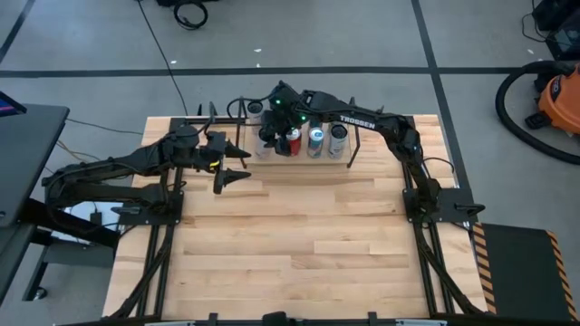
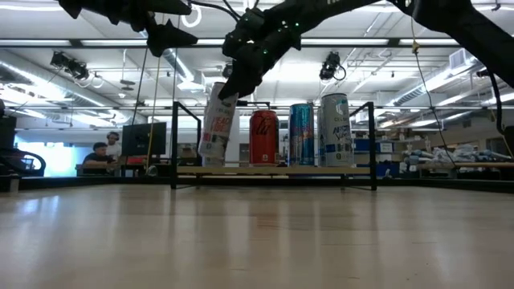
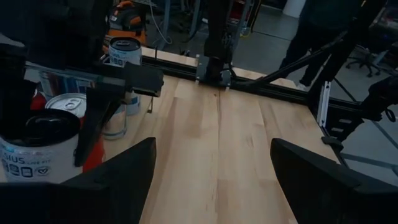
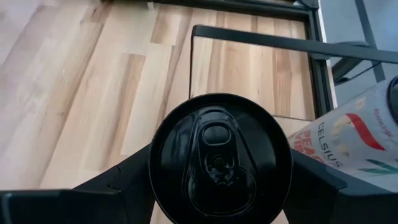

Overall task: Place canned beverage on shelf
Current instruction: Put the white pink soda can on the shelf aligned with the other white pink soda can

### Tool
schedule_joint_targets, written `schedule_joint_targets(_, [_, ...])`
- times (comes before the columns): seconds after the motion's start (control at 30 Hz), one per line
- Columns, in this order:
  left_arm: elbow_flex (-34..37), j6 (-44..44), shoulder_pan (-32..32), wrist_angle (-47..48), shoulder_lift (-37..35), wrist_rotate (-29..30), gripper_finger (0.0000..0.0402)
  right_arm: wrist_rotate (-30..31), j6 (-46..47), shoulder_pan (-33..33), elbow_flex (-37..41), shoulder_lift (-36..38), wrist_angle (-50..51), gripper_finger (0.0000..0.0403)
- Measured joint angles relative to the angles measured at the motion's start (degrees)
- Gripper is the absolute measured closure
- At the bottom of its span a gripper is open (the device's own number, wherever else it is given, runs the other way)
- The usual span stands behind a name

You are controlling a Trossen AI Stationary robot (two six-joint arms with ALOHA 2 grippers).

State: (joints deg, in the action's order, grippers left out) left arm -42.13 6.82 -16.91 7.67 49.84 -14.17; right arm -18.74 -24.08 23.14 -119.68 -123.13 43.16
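The shelf [image 1: 304,163] stands at the table's far middle, a light-wood board [image 2: 273,169] in a black rod frame. On it stand a red can [image 2: 263,136], a blue can [image 2: 302,134] and a silver-white can [image 2: 335,130]. At the shelf's left end my right gripper [image 1: 272,129] is shut on a white can with a black top [image 2: 217,124]. My left gripper [image 1: 237,168] hangs open and empty left of the shelf, above the table. My right gripper pinches the white can between its two fingers [image 4: 118,180], one on each side of the wall just under the black top [image 4: 221,155]. The fingers slant down from the far right. The can tilts, its top toward the red can, its bottom [image 2: 210,163] at the board's left end.
A neighbouring can [image 4: 354,137] stands close beside the held one. Bare wood [image 1: 299,235] fills the table's near half. Black arm mounts sit at the left [image 1: 149,213] and right [image 1: 435,204] edges. A person [image 2: 100,152] sits in the room beyond.
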Motion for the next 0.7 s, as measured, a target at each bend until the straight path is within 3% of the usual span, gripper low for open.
schedule_joint_targets(0.27, [0.0, 0.01, -0.02, -0.1, 0.0, 0.0, 0.0085, 0.68, 1.49, 2.23, 0.0, -0.63, -0.72, 0.01])
schedule_joint_targets(0.7, [0.0, 0.01, -0.02, -0.12, 0.0, 0.07, 0.0085, -1.86, 2.9, 2.43, 0.0, -1.76, -2.08, 0.0108])
